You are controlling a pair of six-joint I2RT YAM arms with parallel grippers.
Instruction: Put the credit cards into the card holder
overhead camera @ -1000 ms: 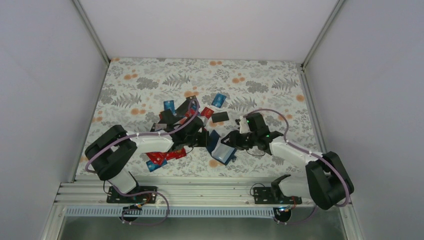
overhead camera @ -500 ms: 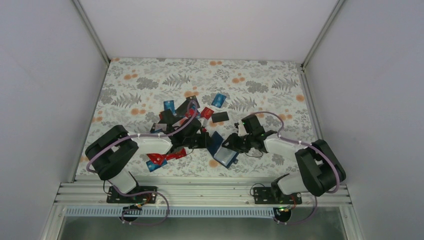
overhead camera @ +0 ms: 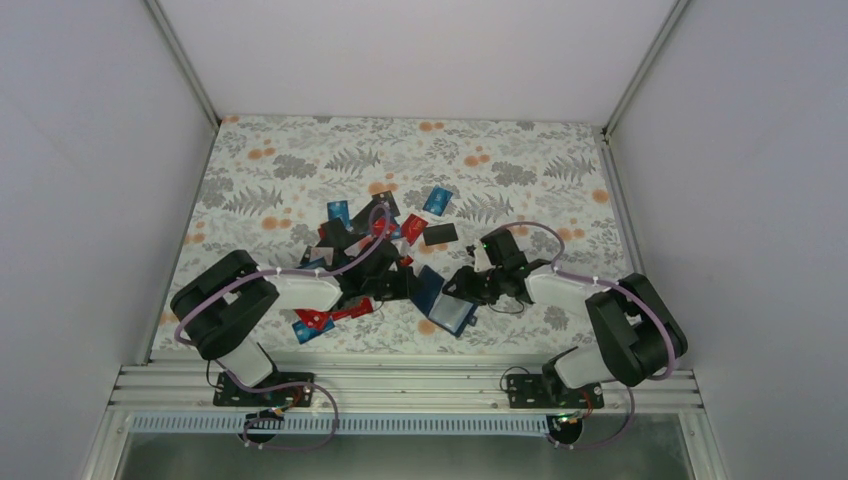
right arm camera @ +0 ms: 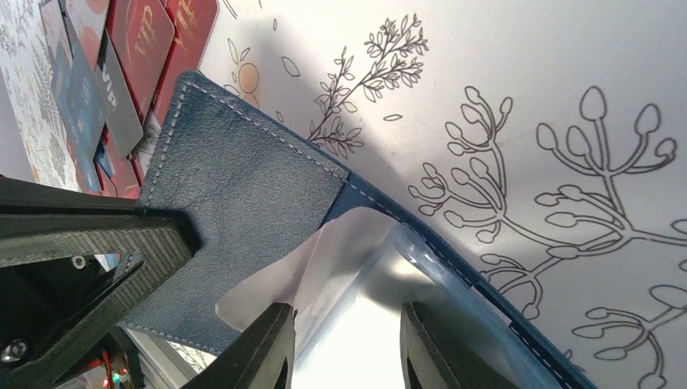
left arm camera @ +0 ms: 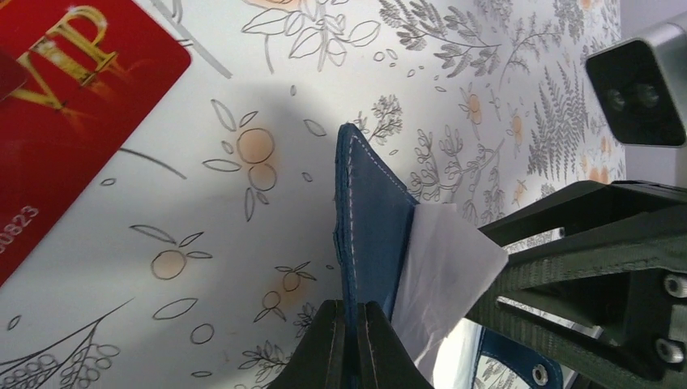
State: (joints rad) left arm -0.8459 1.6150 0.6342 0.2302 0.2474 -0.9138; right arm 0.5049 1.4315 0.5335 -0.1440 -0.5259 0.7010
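The card holder [overhead camera: 441, 299], navy with a lighter blue inside, lies open between the two grippers. My left gripper [overhead camera: 407, 283] is shut on the edge of its raised left flap [left arm camera: 366, 219], shown edge-on in the left wrist view, jaws [left arm camera: 352, 316] pinched. A white paper insert [left arm camera: 444, 267] sticks out of it. My right gripper [right arm camera: 347, 344] is open; its fingers straddle the clear plastic pocket and the insert [right arm camera: 279, 279] on the holder [right arm camera: 243, 190]. Credit cards lie scattered: red ones [overhead camera: 326, 318], a blue one [overhead camera: 437, 200], a black one [overhead camera: 440, 234].
A pile of red, blue and grey cards [right arm camera: 121, 65] lies behind the left arm [overhead camera: 300, 285]. A red VIP card [left arm camera: 65, 113] lies flat left of the flap. The floral cloth [overhead camera: 520, 160] covers the table, with white walls on three sides.
My right arm has folded in and its gripper has moved down onto the holder. My left gripper has kept its hold on the flap, nearly still.
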